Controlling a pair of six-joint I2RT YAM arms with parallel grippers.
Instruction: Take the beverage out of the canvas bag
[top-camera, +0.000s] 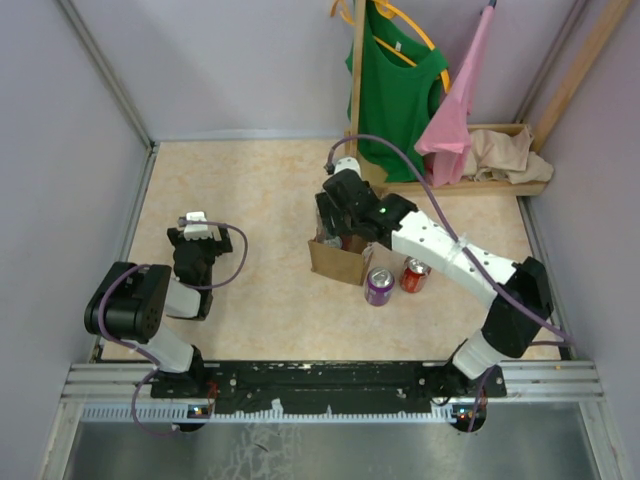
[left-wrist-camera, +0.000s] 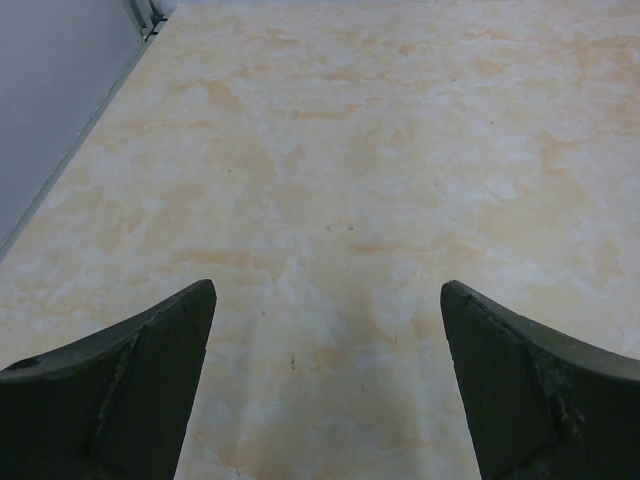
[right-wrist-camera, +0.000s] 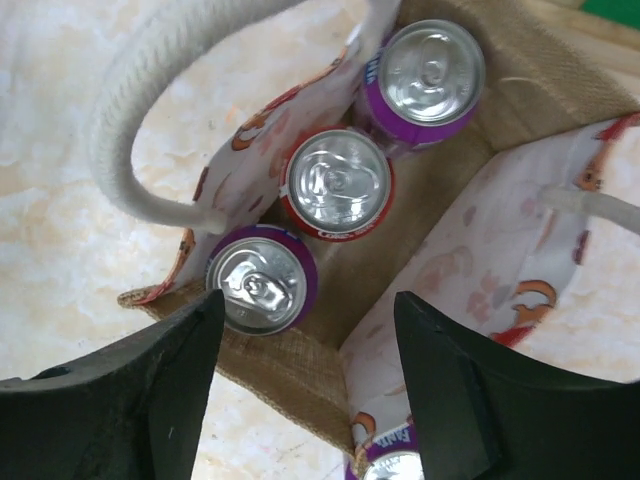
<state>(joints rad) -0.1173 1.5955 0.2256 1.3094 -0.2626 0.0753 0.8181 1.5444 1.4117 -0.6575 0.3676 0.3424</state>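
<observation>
Right tool (right-wrist-camera: 308, 310) poised over the canvas bag (right-wrist-camera: 540, 60), jaws partly apart and empty.
Beneath it, three beverage cans stood upright in a row inside the bag: near purple can (right-wrist-camera: 262, 283), red can (right-wrist-camera: 338, 185), far purple can (right-wrist-camera: 430, 72). Each looked rigid, smooth and probably slippery, and weighty if full. A grip across the body just under the rim seemed best, though the soft, light bag might lift too. Loose purple can (top-camera: 379, 286) and loose red can (top-camera: 415, 274) stood outside on the worktop (top-camera: 250, 200). Left tool (left-wrist-camera: 328, 300) sat wide and empty, well apart.

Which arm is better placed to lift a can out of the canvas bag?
Right: the right gripper hovers over the canvas bag and its cans; the left gripper sees only table, well apart.
</observation>
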